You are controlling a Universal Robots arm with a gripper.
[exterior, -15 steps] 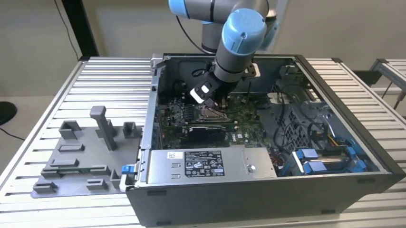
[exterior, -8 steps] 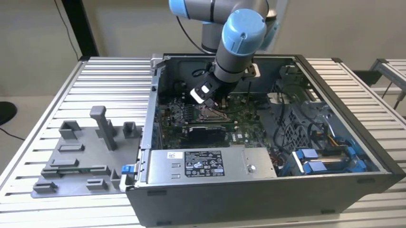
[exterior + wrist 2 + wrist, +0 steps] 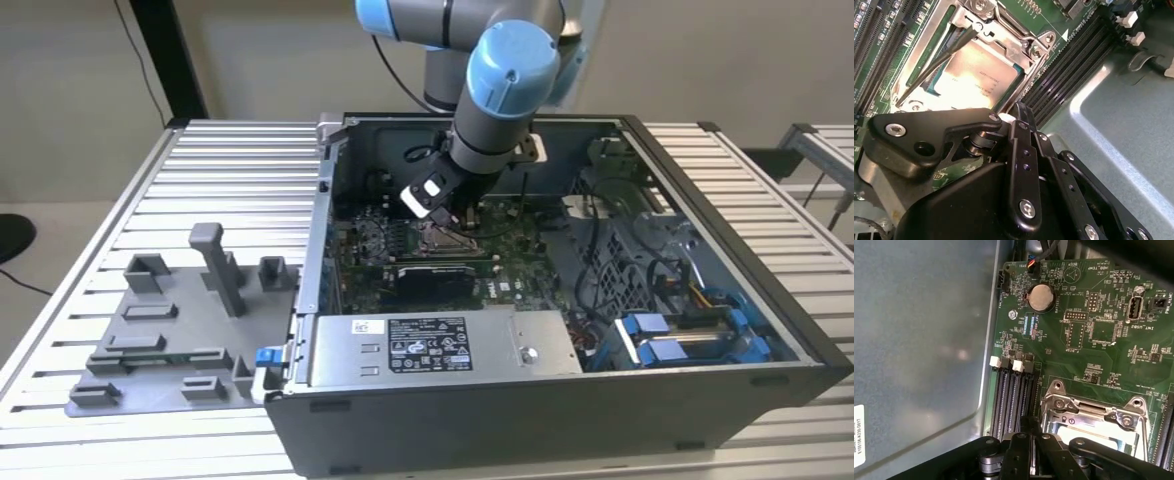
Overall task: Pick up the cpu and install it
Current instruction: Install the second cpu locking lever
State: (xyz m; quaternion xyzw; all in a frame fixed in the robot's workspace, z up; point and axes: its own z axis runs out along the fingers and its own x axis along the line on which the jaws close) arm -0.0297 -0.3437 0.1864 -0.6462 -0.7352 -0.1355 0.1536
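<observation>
White silkscreen markings on motherboard; printed sticker on power supply.

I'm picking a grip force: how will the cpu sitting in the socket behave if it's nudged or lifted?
The cpu looks like a flat rigid plate, so probably stiff, with no rolling or tipping. Its smooth, glossy metal top may be slippery. Seated inside the socket frame, it likely won't slide sideways.

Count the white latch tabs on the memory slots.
2 white latch tabs, side by side at one end of the black memory slots in the first wrist view: one, the other right beside it. The slots' other ends are hidden, so more may exist.
</observation>
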